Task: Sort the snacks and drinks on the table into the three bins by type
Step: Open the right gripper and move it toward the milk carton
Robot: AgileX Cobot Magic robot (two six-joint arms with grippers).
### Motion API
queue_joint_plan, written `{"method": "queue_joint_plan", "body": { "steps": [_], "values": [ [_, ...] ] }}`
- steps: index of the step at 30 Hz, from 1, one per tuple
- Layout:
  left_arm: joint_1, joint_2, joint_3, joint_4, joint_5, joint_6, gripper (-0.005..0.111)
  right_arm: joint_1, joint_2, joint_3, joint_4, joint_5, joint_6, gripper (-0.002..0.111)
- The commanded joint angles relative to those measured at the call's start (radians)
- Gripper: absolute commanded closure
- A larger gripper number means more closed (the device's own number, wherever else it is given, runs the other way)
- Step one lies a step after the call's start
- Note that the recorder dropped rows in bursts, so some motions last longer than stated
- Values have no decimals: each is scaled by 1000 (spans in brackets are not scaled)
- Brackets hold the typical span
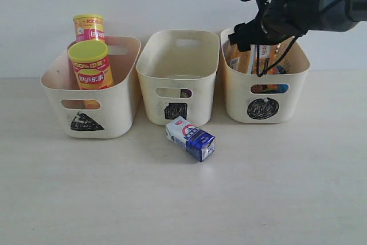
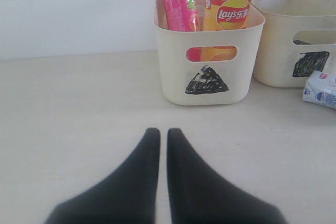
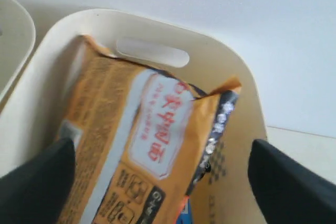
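Since the right gripper [image 3: 161,150] is spread wide open over the circle bin [image 1: 298,84], with the orange packet [image 3: 152,129] lying loose inside right under it, that side looks done imo. What's left is the blue-and-white carton [image 1: 191,139], on its side on the table [image 1: 172,210] just in front of the square bin [image 1: 150,93], down-left of that gripper in the outside view, long axis diagonal from back-left to front-right. Left gripper [image 2: 163,142] is pinched shut, well above the table, facing the triangle bin [image 2: 173,77], carton off toward the middle from it, so which arm's nearer is a toss-up.
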Motion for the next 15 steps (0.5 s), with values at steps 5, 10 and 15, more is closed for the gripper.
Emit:
{"method": "queue_joint_plan", "body": {
  "steps": [5, 10, 15],
  "values": [
    [3, -4, 3, 0, 0, -7, 102, -7, -55, -45, 22, 154, -28, 47],
    [3, -4, 3, 0, 0, -7, 102, -7, -135, -45, 219, 185, -291, 106],
    [3, -4, 3, 0, 0, -7, 102, -8, -209, -45, 480, 344, -635, 108]
  ]
}}
